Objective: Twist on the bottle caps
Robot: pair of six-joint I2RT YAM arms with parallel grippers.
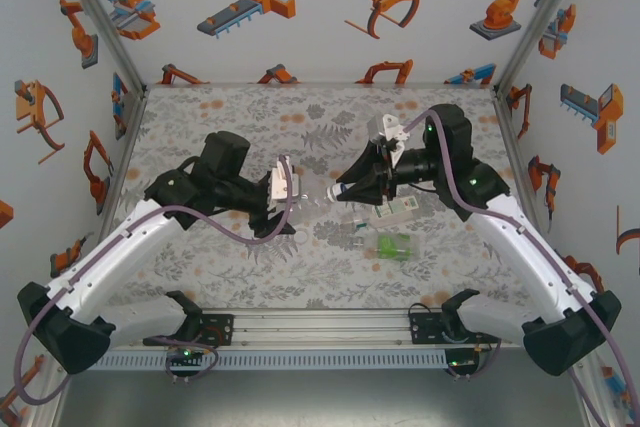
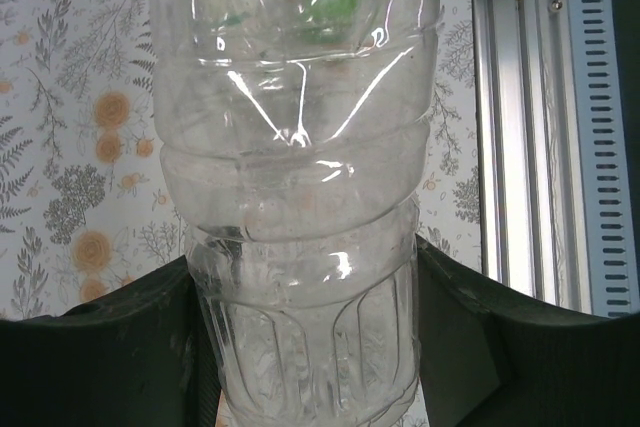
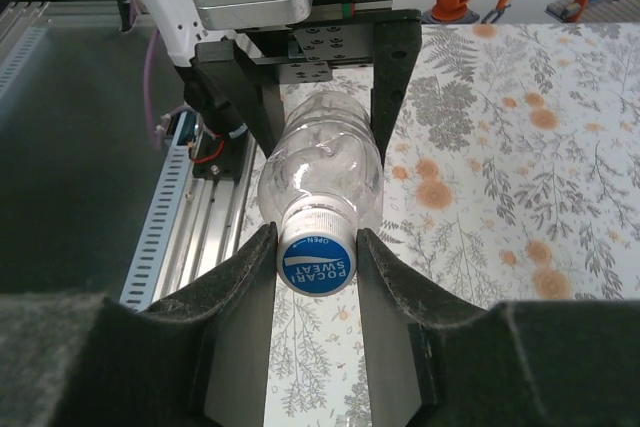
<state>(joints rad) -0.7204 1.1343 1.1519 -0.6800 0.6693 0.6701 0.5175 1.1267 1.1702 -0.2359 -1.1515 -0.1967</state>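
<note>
Your left gripper (image 2: 310,322) was clenched around the ribbed body of a clear, glossy plastic bottle (image 2: 300,147), held up off the flower-patterned table (image 1: 300,277). To its right, your right gripper (image 3: 316,247) grasped the round blue-topped plastic screw cap (image 3: 317,262) sitting on that bottle's neck, both dark fingers pressing its sides.

Floral table cover (image 1: 300,277): grey ferns and orange blossoms on white, lying flat. Along the cover's near edge, an aluminium rail (image 1: 320,325), then a slotted grey strip (image 1: 330,359). Around the cover's other three sides, white walls (image 1: 320,7) printed with orange robot-arm drawings. Grey metal posts (image 1: 535,22) at its far corners.
</note>
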